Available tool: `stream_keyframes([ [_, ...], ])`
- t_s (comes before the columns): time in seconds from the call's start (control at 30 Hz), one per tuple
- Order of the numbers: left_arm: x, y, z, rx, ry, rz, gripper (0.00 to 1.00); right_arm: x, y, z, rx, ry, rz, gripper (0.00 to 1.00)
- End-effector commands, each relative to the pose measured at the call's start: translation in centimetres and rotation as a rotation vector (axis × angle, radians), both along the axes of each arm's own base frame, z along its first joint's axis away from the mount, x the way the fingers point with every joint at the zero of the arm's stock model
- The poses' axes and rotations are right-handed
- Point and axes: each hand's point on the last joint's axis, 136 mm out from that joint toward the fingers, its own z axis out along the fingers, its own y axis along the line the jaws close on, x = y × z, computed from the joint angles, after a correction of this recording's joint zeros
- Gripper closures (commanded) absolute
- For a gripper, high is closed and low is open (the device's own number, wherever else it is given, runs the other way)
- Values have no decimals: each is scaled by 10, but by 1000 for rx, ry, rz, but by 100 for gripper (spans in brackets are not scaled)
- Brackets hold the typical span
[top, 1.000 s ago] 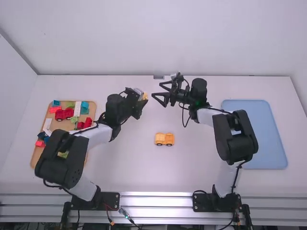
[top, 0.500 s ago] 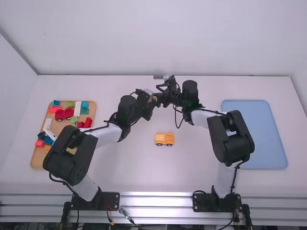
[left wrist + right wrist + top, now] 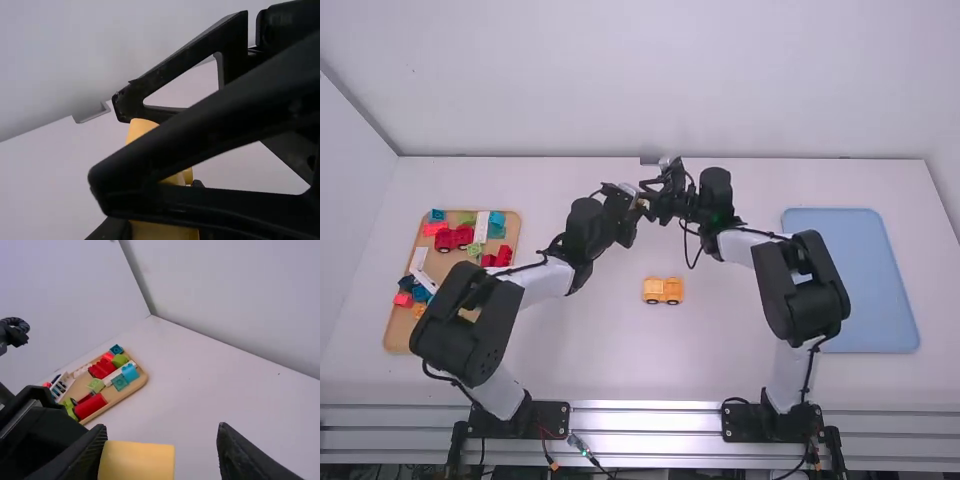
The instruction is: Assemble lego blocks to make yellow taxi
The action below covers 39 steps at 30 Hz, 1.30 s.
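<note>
Wooden tray (image 3: 397, 330) holds red, white, teal blocks (image 3: 465, 235). Blue tray (image 3: 880, 290) well apart.

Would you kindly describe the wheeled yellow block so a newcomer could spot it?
On the white table, look between the wooden tray and the blue tray. There sits an orange-yellow block on dark wheels, unlike the red wheeled block in the wooden tray.

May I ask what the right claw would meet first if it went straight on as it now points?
Probably the yellow block at the left claw, seen between the right claw's open fingers, though depth is unclear.
</note>
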Motion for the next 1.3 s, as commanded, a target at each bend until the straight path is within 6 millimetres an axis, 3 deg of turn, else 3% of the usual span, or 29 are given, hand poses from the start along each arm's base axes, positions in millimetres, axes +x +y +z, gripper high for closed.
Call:
stream_keyframes([
  [0.0,9,0,18,5,-66,8,98,-4,1,-7,-5,20,23,45],
  [0.17,14,10,18,21,-72,61,98,-8,2,-6,11,50,43,50],
  [0.47,13,7,19,19,-75,53,98,-11,5,-5,14,48,59,62],
  [0.53,13,7,20,19,-79,53,97,-14,9,-5,15,49,69,63],
  [0.63,15,9,21,15,-81,60,91,-17,10,-5,17,47,89,73],
  [0.7,15,9,20,14,-78,61,74,-17,12,-5,15,46,87,79],
  [0.8,14,8,20,12,-77,53,69,-16,15,-5,11,41,71,83],
  [0.9,14,8,21,11,-80,54,48,-12,14,-5,9,34,48,85],
  [0.93,14,8,20,11,-79,54,33,-8,13,-4,7,26,26,85],
  [0.97,14,8,19,12,-75,53,0,-4,11,-3,5,15,2,85],
  [1.13,10,10,4,16,-1,59,1,22,-8,-7,-54,-38,-139,85],
  [1.27,2,15,-20,56,96,64,1,47,-41,-24,-247,13,-293,86],
])
